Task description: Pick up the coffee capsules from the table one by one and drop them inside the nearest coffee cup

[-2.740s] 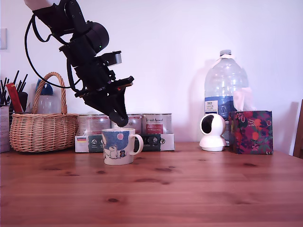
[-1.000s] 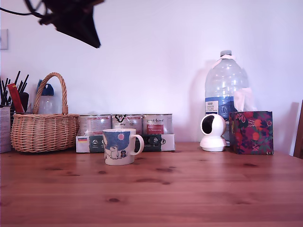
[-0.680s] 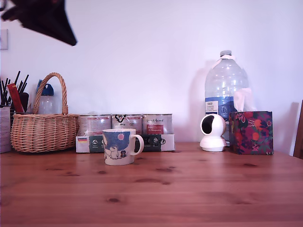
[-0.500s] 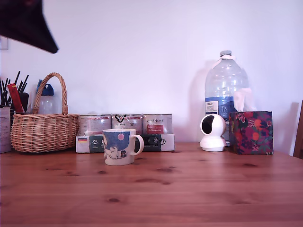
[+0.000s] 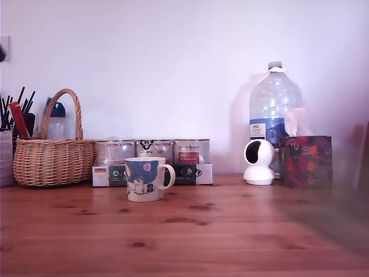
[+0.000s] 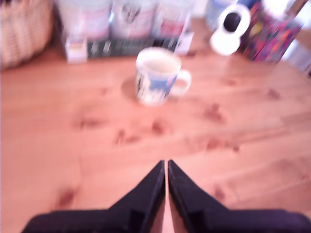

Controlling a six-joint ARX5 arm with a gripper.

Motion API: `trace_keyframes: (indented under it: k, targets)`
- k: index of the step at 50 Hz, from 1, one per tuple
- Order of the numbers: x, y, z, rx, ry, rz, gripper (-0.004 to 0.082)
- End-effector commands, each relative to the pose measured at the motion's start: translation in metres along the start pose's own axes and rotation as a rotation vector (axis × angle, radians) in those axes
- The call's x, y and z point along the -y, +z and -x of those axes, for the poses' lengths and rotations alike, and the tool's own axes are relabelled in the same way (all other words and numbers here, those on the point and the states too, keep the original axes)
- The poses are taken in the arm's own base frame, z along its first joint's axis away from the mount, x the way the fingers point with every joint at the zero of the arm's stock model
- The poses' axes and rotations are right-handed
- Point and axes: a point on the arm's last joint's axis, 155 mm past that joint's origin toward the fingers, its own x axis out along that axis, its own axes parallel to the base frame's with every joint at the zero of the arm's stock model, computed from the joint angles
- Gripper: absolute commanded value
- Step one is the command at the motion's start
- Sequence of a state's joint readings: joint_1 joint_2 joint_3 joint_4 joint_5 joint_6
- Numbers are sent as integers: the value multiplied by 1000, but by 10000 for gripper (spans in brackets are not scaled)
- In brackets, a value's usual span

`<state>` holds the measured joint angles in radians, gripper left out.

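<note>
since leaving the exterior view, the end effector [image 6: 166, 167] hung high, jaws together and empty; blur could hide capsules near the coffee cup [image 6: 156, 75].

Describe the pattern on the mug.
White ceramic mug: blue night scene, pink moon, pale cartoon figures; clearest in the exterior view.

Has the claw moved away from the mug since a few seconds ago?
Yes. It hung just above the mug before; it then rose and slid toward the exterior view's left, past the wicker basket, out of that frame. The wrist view shows the claw shut.
</note>
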<state>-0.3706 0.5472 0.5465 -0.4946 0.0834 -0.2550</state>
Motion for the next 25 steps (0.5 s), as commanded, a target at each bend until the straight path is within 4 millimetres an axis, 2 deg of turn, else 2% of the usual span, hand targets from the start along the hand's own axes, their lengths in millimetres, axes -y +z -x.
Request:
trace_keyframes:
  k: [1, 25]
  targets:
    - [-4, -8, -2, -17, 13, 13, -19]
    - [-7, -9, 4, -9, 30, 35, -19]
